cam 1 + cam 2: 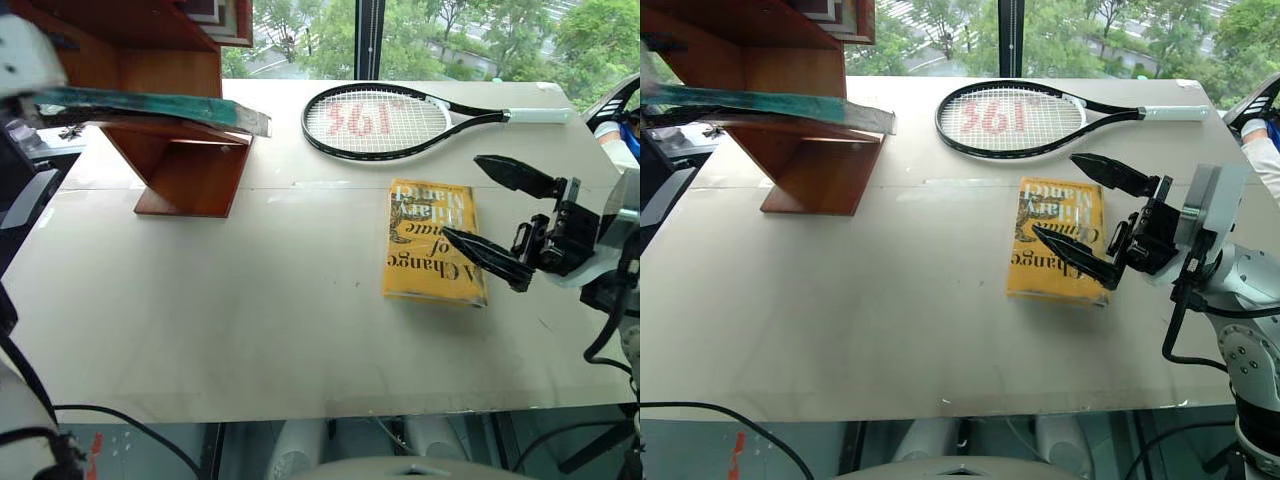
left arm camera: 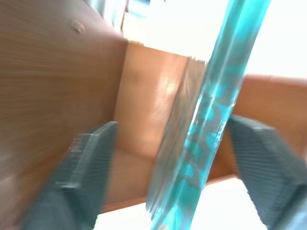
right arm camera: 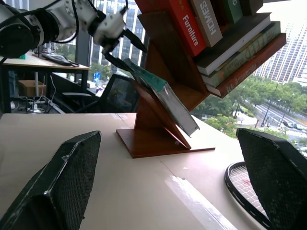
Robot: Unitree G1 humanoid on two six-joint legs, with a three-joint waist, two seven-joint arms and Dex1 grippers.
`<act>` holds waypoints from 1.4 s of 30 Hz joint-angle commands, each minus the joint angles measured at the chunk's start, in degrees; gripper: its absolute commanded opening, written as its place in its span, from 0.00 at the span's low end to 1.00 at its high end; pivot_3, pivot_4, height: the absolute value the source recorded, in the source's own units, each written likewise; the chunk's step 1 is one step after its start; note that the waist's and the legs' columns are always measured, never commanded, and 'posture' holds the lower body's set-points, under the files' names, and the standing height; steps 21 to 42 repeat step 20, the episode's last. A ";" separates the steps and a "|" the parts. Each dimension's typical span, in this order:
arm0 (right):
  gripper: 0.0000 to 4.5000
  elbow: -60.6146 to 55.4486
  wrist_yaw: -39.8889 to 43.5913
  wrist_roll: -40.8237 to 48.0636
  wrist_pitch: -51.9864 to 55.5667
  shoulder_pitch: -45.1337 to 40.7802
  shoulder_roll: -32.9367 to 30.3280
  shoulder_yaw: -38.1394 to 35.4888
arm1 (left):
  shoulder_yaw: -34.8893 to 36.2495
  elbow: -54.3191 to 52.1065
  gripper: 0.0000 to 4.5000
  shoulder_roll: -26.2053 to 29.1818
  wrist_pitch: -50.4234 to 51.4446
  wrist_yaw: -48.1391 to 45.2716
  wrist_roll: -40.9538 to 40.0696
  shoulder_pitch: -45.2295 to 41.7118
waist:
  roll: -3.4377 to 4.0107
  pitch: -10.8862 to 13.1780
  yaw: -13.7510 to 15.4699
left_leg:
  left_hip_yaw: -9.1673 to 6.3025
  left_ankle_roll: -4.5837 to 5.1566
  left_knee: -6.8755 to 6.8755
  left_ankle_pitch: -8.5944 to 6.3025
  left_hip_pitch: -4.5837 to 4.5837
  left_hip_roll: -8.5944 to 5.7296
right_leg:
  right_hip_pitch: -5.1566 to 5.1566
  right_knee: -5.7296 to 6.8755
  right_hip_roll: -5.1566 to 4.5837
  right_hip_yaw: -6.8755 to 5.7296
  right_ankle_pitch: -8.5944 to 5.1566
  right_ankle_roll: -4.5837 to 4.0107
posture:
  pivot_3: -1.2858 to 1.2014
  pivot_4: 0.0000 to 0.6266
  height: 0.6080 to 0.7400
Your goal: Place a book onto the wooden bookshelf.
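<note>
The teal book [image 1: 150, 105] in shiny wrap lies flat along a slanted board of the reddish-brown wooden bookshelf [image 1: 190, 175] at the table's far left, its right end jutting past the board. My left gripper [image 3: 132, 60] is at the book's left end, open. Its fingers [image 2: 91, 167] stand on either side of the book [image 2: 211, 120] with gaps showing between them and it. My right gripper [image 1: 462, 196] hovers open above the right part of the table, over the yellow book's right edge, holding nothing.
A yellow book [image 1: 430, 240] lies right of the table's centre. A black tennis racket [image 1: 375, 120] lies at the back near the window. Other books [image 3: 184, 24] stand in the shelf's upper part. The table's front edge [image 1: 300, 412] runs near me.
</note>
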 commanded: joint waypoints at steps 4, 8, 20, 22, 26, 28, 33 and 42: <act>1.00 2.62 2.84 -1.63 0.42 4.88 -3.74 -4.21 | 15.18 -67.44 0.87 1.17 71.24 8.04 -49.52 23.66 | -0.01 -0.05 0.34 | -0.34 0.00 0.12 0.00 -0.12 0.06 | 0.09 -0.09 -0.10 -0.09 -0.02 0.02 | 0.52 0.24 1.00; 1.00 6.00 6.16 -5.55 -0.49 12.58 -7.85 -10.42 | 22.39 -85.29 0.87 -15.37 76.81 30.65 -56.68 43.92 | 0.91 -0.48 0.61 | -0.14 0.02 0.00 -0.01 0.29 -0.04 | 0.28 -0.02 -0.24 0.13 -0.03 0.05 | 0.52 0.24 1.00; 1.00 16.66 15.40 -17.92 -8.77 34.53 -9.86 -24.21 | 23.63 -89.23 0.87 -26.83 60.05 36.18 -38.89 87.43 | 0.61 -0.45 1.31 | 0.58 0.09 -0.28 -0.08 1.11 0.28 | 0.81 -0.26 0.05 0.73 0.05 -0.15 | 0.52 0.24 1.00; 1.00 16.66 15.40 -17.92 -8.77 34.53 -9.86 -24.21 | 23.63 -89.23 0.87 -26.83 60.05 36.18 -38.89 87.43 | 0.61 -0.45 1.31 | 0.58 0.09 -0.28 -0.08 1.11 0.28 | 0.81 -0.26 0.05 0.73 0.05 -0.15 | 0.52 0.24 1.00; 1.00 16.66 15.40 -17.92 -8.77 34.53 -9.86 -24.21 | 23.63 -89.23 0.87 -26.83 60.05 36.18 -38.89 87.43 | 0.61 -0.45 1.31 | 0.58 0.09 -0.28 -0.08 1.11 0.28 | 0.81 -0.26 0.05 0.73 0.05 -0.15 | 0.52 0.24 1.00; 1.00 16.66 15.40 -17.92 -8.77 34.53 -9.86 -24.21 | 23.63 -89.23 0.87 -26.83 60.05 36.18 -38.89 87.43 | 0.61 -0.45 1.31 | 0.58 0.09 -0.28 -0.08 1.11 0.28 | 0.81 -0.26 0.05 0.73 0.05 -0.15 | 0.52 0.24 1.00; 1.00 16.66 15.40 -17.92 -8.77 34.53 -9.86 -24.21 | 23.63 -89.23 0.87 -26.83 60.05 36.18 -38.89 87.43 | 0.61 -0.45 1.31 | 0.58 0.09 -0.28 -0.08 1.11 0.28 | 0.81 -0.26 0.05 0.73 0.05 -0.15 | 0.52 0.24 1.00; 1.00 16.66 15.40 -17.92 -8.77 34.53 -9.86 -24.21 | 23.63 -89.23 0.87 -26.83 60.05 36.18 -38.89 87.43 | 0.61 -0.45 1.31 | 0.58 0.09 -0.28 -0.08 1.11 0.28 | 0.81 -0.26 0.05 0.73 0.05 -0.15 | 0.52 0.24 1.00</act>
